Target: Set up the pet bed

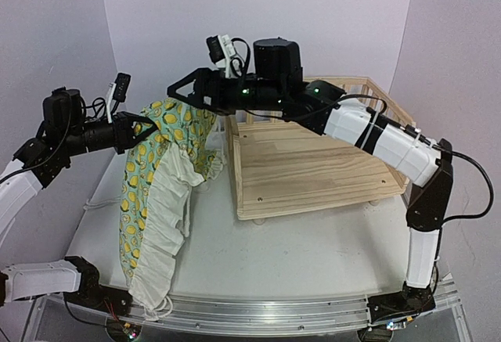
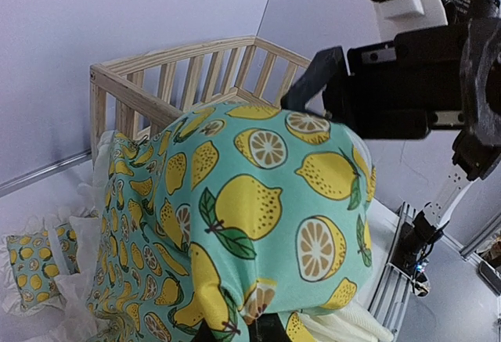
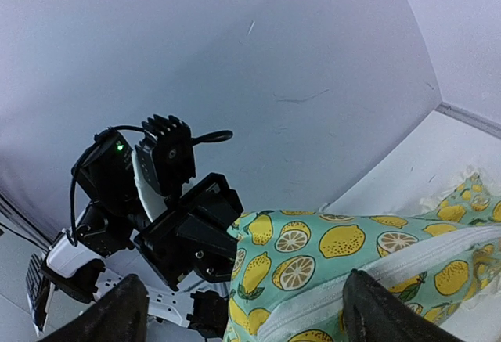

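Top external view: the lemon-print, cream-ruffled cushion [image 1: 160, 193] hangs in mid-air at left of centre, the left arm holding its top edge. The left gripper [image 1: 149, 132] has its fingers clamped on one corner, the right gripper [image 1: 182, 91] is open beside it. To the right, the pale pine slatted bed frame [image 1: 313, 166] stands bare on the white table [image 1: 313, 248]. Left wrist view, lower left: the small matching pillow [image 2: 35, 268] lies by the frame. Nothing's placed yet, I'd say.

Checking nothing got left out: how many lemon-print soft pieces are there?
2: the cushion, held up by the left gripper left of the frame, and a small pillow on the table. Others may be hidden.
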`<control>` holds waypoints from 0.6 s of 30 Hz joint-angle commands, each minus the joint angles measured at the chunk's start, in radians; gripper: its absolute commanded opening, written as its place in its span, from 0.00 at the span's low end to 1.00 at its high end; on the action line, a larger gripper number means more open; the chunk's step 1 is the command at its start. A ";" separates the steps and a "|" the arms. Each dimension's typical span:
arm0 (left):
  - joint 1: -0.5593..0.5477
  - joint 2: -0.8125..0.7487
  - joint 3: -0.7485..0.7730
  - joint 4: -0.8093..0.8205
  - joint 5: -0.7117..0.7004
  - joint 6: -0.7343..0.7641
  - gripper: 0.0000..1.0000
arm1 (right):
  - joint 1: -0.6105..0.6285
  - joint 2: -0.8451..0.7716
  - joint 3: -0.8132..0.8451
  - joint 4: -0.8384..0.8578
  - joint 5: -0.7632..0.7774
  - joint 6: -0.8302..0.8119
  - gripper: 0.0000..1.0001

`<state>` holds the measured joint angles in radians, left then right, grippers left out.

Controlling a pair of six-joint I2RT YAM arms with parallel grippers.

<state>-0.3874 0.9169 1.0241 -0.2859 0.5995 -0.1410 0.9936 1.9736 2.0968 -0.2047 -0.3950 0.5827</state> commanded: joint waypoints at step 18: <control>-0.010 -0.036 0.039 0.125 0.089 -0.056 0.00 | 0.066 -0.117 -0.143 0.111 0.251 0.384 0.98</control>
<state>-0.3882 0.8814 1.0206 -0.2634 0.6308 -0.1738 1.0554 1.7748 1.8416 -0.1768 -0.0864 0.8482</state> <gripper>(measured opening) 0.027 0.984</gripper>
